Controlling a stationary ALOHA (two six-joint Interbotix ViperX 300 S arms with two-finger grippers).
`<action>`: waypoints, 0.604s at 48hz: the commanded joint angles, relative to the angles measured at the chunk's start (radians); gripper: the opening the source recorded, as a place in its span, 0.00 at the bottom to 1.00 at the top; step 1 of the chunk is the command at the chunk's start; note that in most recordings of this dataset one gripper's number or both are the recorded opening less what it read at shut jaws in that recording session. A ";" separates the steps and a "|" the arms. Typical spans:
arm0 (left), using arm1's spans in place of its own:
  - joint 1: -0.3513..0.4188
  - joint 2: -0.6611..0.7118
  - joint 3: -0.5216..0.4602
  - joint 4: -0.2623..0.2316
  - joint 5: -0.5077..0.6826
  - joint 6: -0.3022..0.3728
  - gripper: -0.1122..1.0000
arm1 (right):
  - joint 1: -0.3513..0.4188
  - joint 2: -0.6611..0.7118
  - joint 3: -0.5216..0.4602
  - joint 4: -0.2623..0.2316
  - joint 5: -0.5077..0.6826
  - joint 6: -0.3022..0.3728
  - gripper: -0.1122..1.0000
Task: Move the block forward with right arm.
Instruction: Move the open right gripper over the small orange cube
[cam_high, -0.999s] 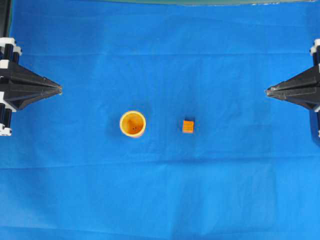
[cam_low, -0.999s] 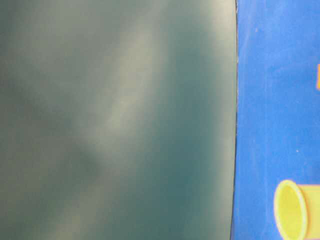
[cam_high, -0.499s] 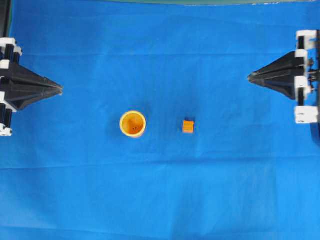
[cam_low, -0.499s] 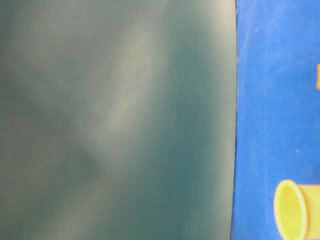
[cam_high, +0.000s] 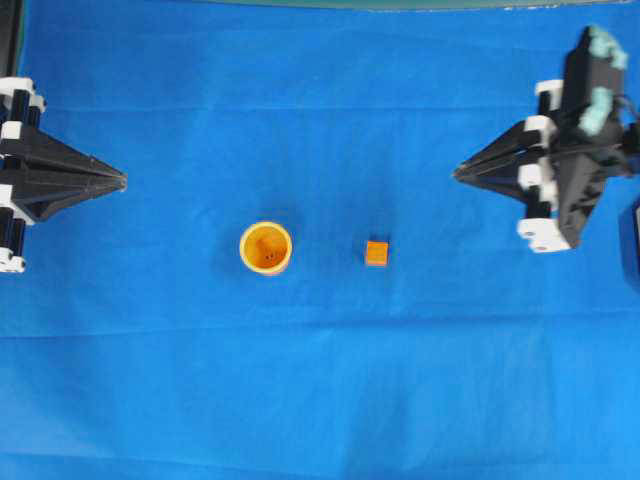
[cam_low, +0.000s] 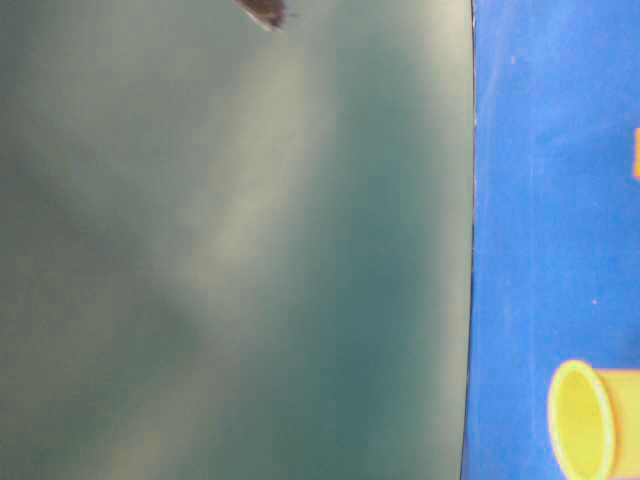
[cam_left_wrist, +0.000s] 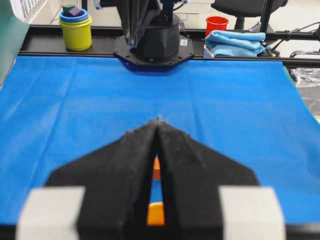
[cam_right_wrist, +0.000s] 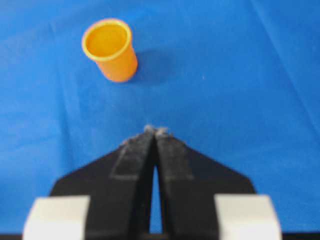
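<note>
The block, a small orange cube with a striped top, sits on the blue cloth near the middle. The orange-yellow cup stands upright to its left. My right gripper is shut and empty, pointing left, to the right of the block and farther back. In the right wrist view the shut fingers point toward the cup; the block does not show there. My left gripper is shut and empty at the left edge. Through its finger slit I see slivers of the block and cup.
The table-level view shows a green wall, the cup and a dark arm part at the top. Past the table's far edge in the left wrist view are stacked cups, a red cup and a folded blue cloth.
The right arm has come out from the right edge toward the middle, its upper links now in view. The left arm, block and cup have not moved.
</note>
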 joint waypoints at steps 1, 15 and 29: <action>0.000 0.008 -0.029 0.003 0.003 -0.002 0.11 | 0.000 0.051 -0.049 -0.006 -0.003 -0.005 0.11; 0.000 0.008 -0.028 0.003 0.020 0.000 0.11 | 0.008 0.249 -0.153 -0.029 0.101 -0.026 0.54; 0.000 0.009 -0.029 0.003 0.021 0.002 0.11 | 0.048 0.383 -0.236 -0.038 0.204 -0.101 0.56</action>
